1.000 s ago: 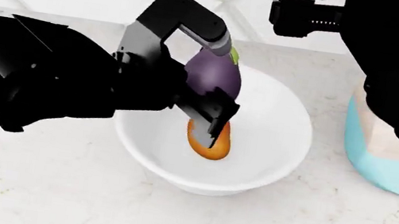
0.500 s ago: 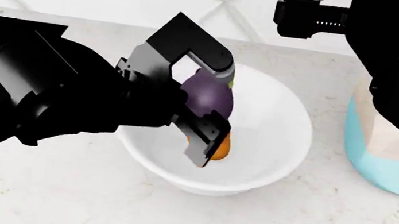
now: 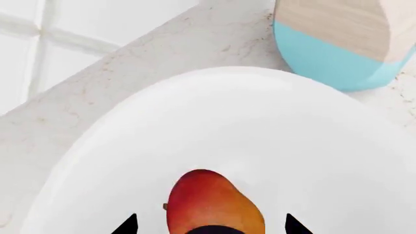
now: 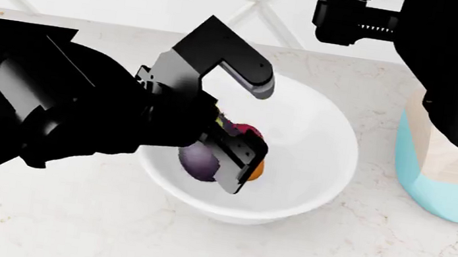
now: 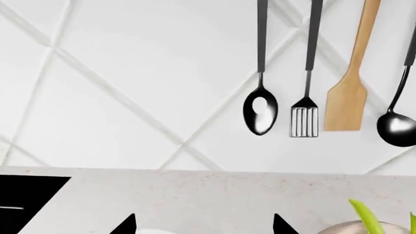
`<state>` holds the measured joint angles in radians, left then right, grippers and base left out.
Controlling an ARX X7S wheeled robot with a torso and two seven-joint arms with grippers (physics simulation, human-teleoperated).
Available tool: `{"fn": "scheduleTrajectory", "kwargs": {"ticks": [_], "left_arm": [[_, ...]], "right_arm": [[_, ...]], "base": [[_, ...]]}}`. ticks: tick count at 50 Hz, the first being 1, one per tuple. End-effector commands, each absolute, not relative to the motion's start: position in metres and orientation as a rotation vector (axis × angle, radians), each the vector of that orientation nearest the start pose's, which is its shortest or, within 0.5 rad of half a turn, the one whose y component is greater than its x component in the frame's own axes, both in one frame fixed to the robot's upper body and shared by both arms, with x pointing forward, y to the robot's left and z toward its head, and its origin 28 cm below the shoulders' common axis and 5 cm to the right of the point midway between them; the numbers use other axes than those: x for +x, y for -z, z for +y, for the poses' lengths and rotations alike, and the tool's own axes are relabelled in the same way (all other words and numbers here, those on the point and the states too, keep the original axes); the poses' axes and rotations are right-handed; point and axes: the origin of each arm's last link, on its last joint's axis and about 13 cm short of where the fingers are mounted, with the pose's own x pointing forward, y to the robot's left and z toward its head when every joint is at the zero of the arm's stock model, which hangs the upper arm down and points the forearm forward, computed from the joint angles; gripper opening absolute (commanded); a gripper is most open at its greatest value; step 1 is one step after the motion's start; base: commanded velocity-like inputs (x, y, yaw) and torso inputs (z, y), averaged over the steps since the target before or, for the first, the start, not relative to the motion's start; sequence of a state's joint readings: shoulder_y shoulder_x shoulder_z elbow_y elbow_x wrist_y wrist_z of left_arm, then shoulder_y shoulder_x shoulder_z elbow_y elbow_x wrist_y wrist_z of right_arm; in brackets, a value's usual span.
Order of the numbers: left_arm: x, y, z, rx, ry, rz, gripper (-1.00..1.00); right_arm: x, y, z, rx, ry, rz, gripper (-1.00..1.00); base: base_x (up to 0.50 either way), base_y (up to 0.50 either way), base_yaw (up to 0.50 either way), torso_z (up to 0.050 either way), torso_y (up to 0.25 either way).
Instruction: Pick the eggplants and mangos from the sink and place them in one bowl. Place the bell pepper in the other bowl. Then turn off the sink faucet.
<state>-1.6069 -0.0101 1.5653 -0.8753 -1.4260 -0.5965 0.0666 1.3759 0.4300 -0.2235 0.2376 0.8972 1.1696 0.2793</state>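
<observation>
My left gripper [image 4: 247, 114] hangs open over the white bowl [image 4: 321, 137], its fingers spread wide. The purple eggplant [image 4: 197, 161] lies loose in the bowl below the fingers, beside the orange-red mango [image 4: 255, 169], which the lower finger partly hides. In the left wrist view the mango [image 3: 213, 202] rests on the white bowl's floor [image 3: 312, 146], with a dark sliver of the eggplant [image 3: 209, 230] at the frame edge between the fingertips [image 3: 127, 226]. My right gripper [image 5: 204, 226] is open and empty, raised and facing the tiled wall. The faucet is out of view.
A blue-and-wood vase [image 4: 444, 177] stands right of the bowl, also in the left wrist view [image 3: 338, 44]. My right arm [image 4: 451, 58] rises at the top right. A spoon, a slotted turner, a spatula and a ladle [image 5: 305, 117] hang on the wall. Marble counter [image 4: 67, 213] surrounds the bowl.
My left gripper lowered over the bowl, opened and let go of the eggplant, which dropped into the bowl next to the mango. The right arm barely moved.
</observation>
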Motion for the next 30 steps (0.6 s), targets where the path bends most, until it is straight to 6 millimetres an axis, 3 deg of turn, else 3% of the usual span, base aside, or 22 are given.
{"fn": "scheduleTrajectory", "kwargs": {"ticks": [1, 21, 30], "left_arm": [[0.390, -0.247, 0.101, 0.318, 0.693, 0.468, 1.00], [0.396, -0.275, 0.105, 0.237, 0.662, 0.389, 1.00], [0.410, -0.292, 0.123, 0.166, 0.547, 0.296, 1.00]], "right_arm": [[0.343, -0.332, -0.155, 0.108, -0.157, 0.141, 1.00], [0.343, -0.332, -0.155, 0.112, -0.169, 0.133, 1.00], [0.343, -0.331, -0.155, 0.120, -0.167, 0.128, 1.00]], "base": [[0.00, 0.00, 0.00, 0.000, 0.000], [0.00, 0.00, 0.00, 0.000, 0.000], [0.00, 0.00, 0.00, 0.000, 0.000]]}}
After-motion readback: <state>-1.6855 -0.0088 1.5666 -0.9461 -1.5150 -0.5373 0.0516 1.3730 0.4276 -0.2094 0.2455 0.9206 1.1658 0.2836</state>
